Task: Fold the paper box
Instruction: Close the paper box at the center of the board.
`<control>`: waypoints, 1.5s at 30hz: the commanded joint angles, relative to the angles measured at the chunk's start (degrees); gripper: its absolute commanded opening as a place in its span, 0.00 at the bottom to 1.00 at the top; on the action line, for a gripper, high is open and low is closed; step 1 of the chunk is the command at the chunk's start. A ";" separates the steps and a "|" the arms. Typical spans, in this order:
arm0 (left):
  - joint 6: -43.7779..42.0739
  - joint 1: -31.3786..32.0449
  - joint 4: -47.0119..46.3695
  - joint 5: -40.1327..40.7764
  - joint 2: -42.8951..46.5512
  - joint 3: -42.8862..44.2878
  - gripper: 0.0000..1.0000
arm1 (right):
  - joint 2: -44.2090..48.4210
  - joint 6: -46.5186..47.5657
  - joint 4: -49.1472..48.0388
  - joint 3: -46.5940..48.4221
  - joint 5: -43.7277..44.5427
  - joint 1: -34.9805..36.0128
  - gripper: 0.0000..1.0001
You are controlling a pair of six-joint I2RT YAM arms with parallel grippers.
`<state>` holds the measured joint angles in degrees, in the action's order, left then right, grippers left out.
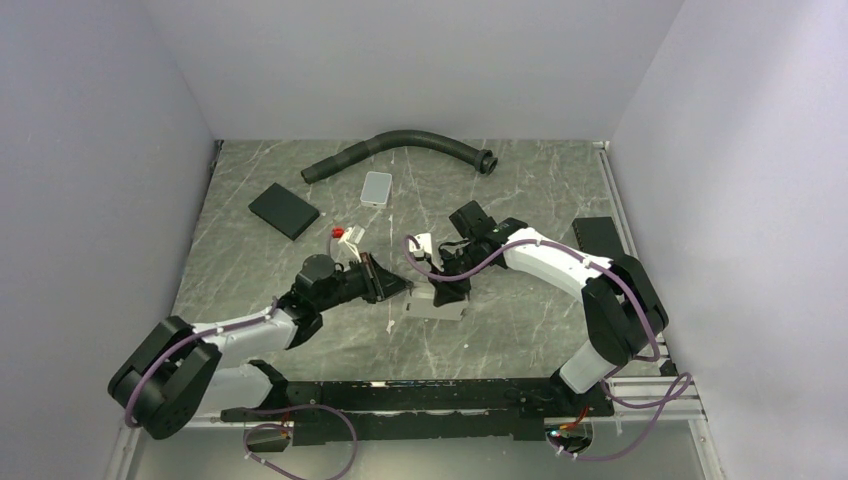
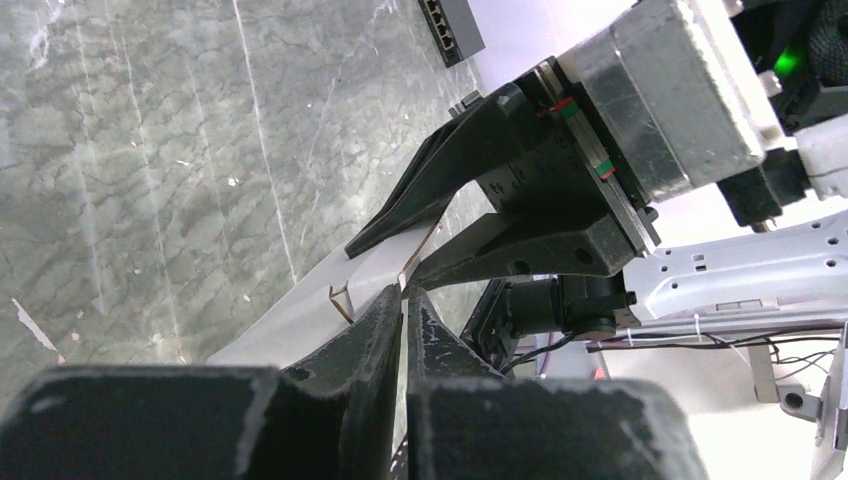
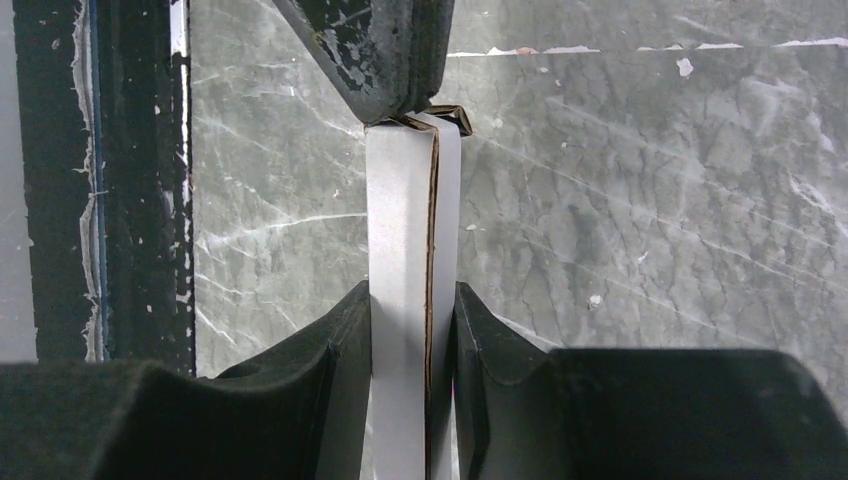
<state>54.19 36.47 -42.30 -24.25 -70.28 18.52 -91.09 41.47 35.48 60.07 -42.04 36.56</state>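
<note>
Near the counter's [image 1: 540,200] middle, toward its near edge: paper box [image 3: 400,230], clenched flat in right tool [image 3: 412,305], far flap edge seemingly pinched by left tool [image 2: 404,295].

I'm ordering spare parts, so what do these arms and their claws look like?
Both the left arm and right arm have white links between bulky black joints, with purple cables looped alongside. The left claw and right claw have black wedge-shaped fingers, scuffed with pale specks.
</note>
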 commanded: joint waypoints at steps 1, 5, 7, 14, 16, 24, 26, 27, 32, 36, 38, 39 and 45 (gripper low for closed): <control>-3.44 0.55 4.71 0.39 3.95 -0.42 0.12 | 0.91 1.16 -2.28 2.15 -2.75 0.09 0.04; -3.52 0.62 3.90 -0.45 2.98 -0.83 0.12 | 1.65 1.59 -2.64 1.74 -2.65 0.25 0.04; -2.89 0.62 1.68 -1.38 1.33 -0.86 0.12 | 1.83 1.74 -2.87 1.53 -2.40 0.35 0.04; 1.02 0.62 -7.27 -3.55 -5.02 -0.67 0.11 | 1.98 1.38 -4.51 0.59 0.22 1.37 0.04; 1.37 0.62 -7.84 -3.59 -5.70 -0.65 0.10 | 2.01 1.42 -4.76 0.41 0.86 1.66 0.04; -1.69 0.57 0.71 -0.45 -2.25 -0.96 0.10 | 1.67 2.35 -5.36 -0.31 3.61 2.24 0.04; -2.87 0.59 3.12 0.33 -1.17 -0.78 0.10 | 1.54 2.47 -5.47 -0.30 4.24 2.42 0.04; -3.32 0.61 3.96 0.55 -0.71 -0.71 0.10 | 1.45 2.47 -5.51 -0.23 4.60 2.60 0.04; -4.51 0.62 6.03 1.20 -0.12 -0.98 0.10 | 1.05 2.38 -6.15 -0.35 7.00 3.62 0.04; -4.60 0.54 4.97 0.90 -1.38 -1.47 0.10 | 1.00 2.30 -7.16 -0.81 9.60 4.65 0.04; -4.55 0.52 4.29 0.78 -2.06 -1.65 0.10 | 0.85 2.21 -7.63 -1.00 10.84 5.19 0.04; -4.54 0.53 4.12 0.78 -2.27 -1.73 0.10 | 0.83 2.21 -7.83 -1.05 11.59 5.46 0.04; -5.32 0.03 6.79 1.66 -0.31 -1.87 0.10 | 0.69 2.21 -9.08 -1.44 15.18 6.93 0.05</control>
<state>50.68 36.73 -36.49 -23.59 -72.23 16.99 -91.07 42.48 30.85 58.96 -29.52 42.61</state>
